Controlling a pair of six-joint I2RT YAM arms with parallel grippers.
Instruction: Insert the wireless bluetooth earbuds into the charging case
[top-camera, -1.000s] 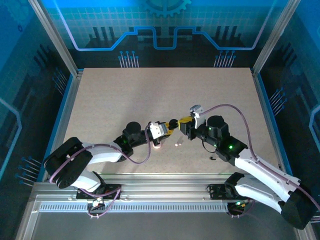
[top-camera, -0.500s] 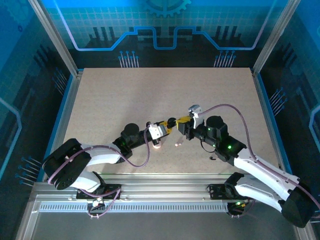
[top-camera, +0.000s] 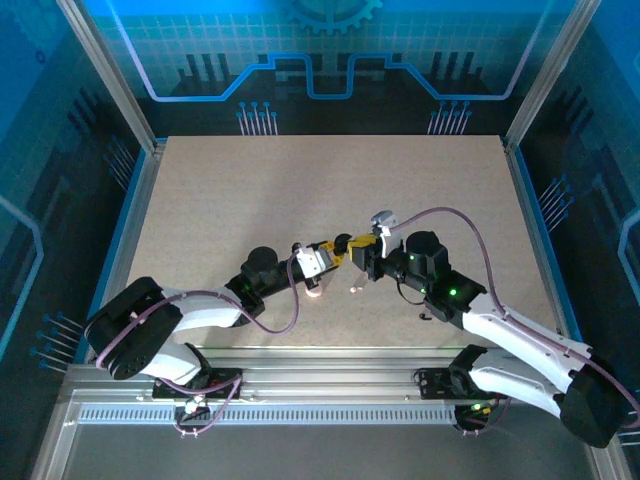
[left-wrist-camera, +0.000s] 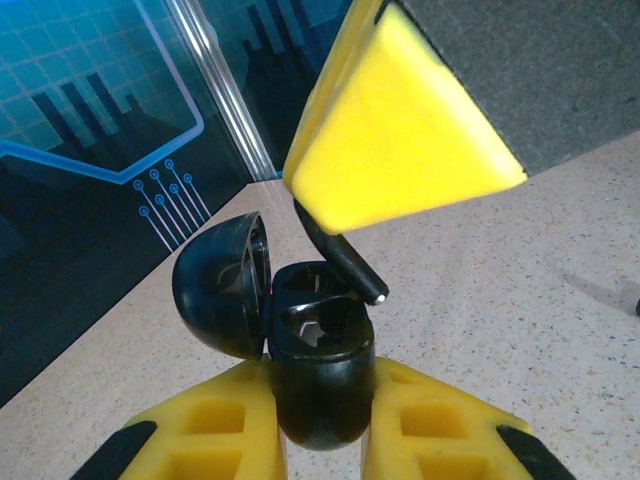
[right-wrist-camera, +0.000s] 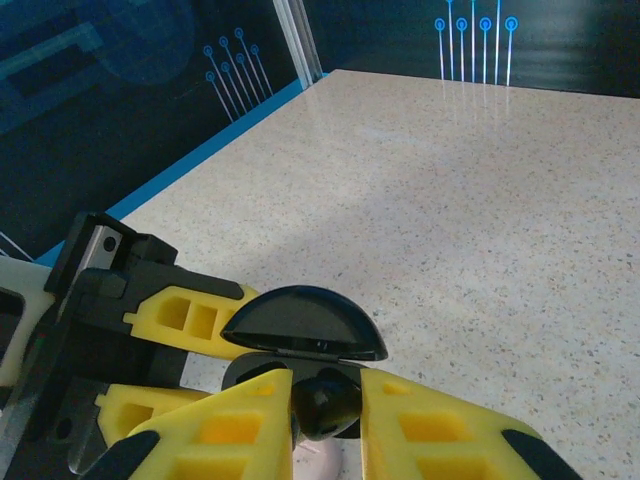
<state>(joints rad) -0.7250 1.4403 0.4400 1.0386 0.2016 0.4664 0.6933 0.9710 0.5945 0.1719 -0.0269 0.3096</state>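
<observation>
- Earbuds were the job here, and the one in hand was a black earbud. It was small, shiny and curved, with a thin stem and a pale dot at the tip.
- It was up off the table, near the middle. Its stem tip was right at the mouth of the charging case.
- The right gripper was closed on the black earbud, pinching its fat end between the yellow fingers.
- The left gripper was closed on the charging case and held it in the air, mouth facing the earbud.
- The charging case was black and round, and its lid stood open to one side like a little cup.
- Inside the case were dark shaped holes, but it was not clear whether one was already full.
- To do this step well, I think the right arm should move slowly and line the stem up with a hole before pushing.
- The left gripper should hold the case steady so it does not tip or turn.
- The push should be soft, because a hard one could knock the case loose or make the earbud slip.
- The right gripper should let go only once the earbud sits down in its hole.
- A small whitish earbud lay on the table just below the two grippers.
</observation>
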